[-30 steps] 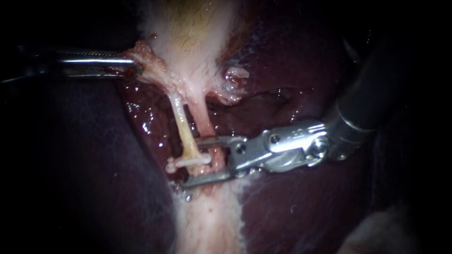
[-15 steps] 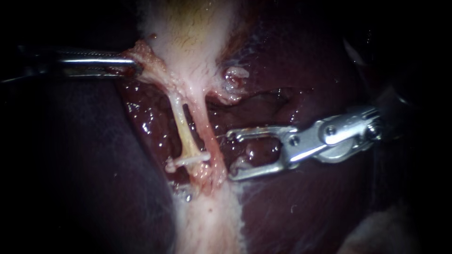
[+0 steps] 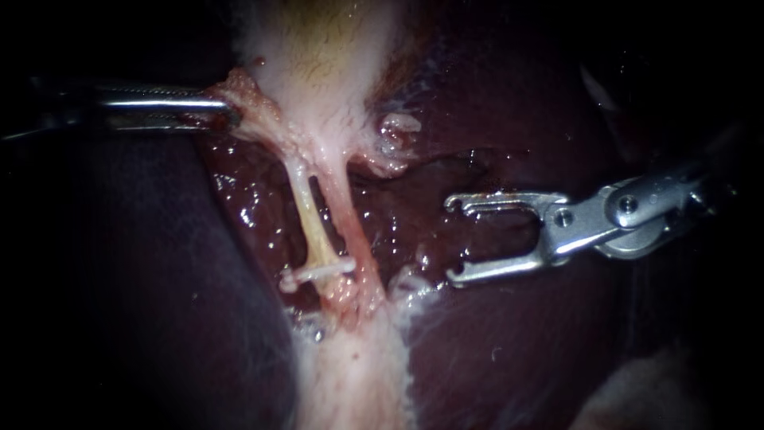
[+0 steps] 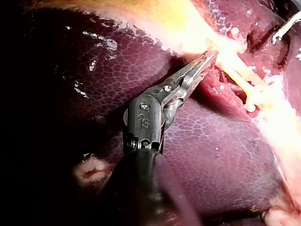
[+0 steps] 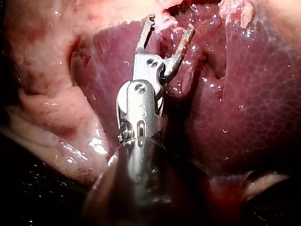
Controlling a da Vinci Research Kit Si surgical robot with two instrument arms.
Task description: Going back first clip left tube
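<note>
Pale left tube [image 3: 312, 227], taut, slanted, white clip [image 3: 317, 273] across its lower end (near horizontal)

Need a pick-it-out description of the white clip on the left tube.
Find the pale whitish band of tissue running down the middle of the dark purple liver. Where it narrows, two thin tubes run side by side; the yellowish left tube carries the small white clip near its lower end. It is the only straight white bar lying crosswise; the pink right tube is bare.
</note>
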